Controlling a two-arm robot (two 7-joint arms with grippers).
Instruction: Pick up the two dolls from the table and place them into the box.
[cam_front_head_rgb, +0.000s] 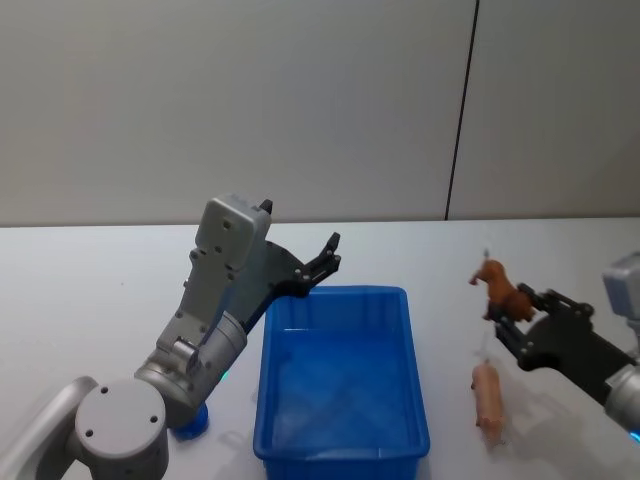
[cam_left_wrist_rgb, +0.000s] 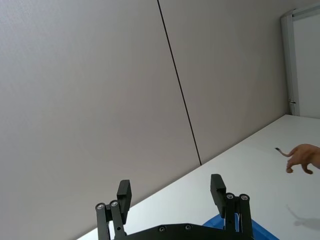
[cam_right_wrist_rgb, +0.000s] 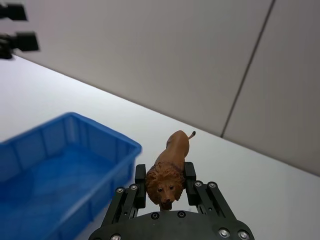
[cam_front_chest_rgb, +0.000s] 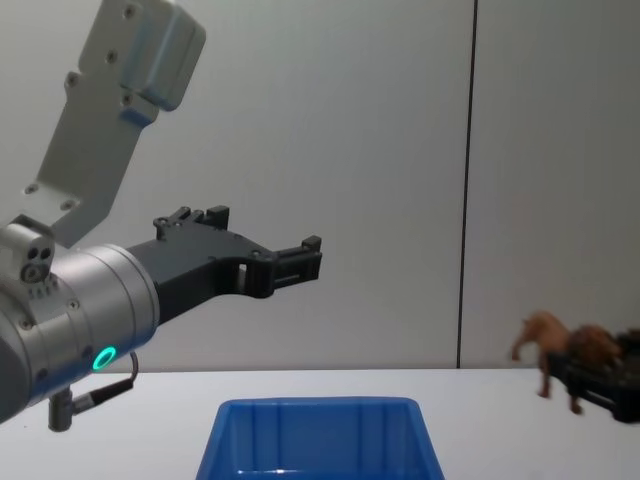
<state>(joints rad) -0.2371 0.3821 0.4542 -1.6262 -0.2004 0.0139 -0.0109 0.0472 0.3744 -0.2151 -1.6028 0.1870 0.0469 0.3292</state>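
White table (cam_front_head_rgb: 100, 280): right tool (cam_right_wrist_rgb: 165, 175) clenches lion doll (cam_right_wrist_rgb: 173, 152); left tool (cam_left_wrist_rgb: 170, 189) spread; blue round thing half-hidden by arm (cam_front_head_rgb: 205, 345).

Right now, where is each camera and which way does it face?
Head: high, looking down on the blue plastic bin; left claw and right claw show.
Chest: lower, looking across the table; left claw shows.
Left wrist: behind the open left claw, facing the wall.
Right wrist: behind the right claw, shut on a reddish-brown lion toy.
Head and right wrist share bin and lion.
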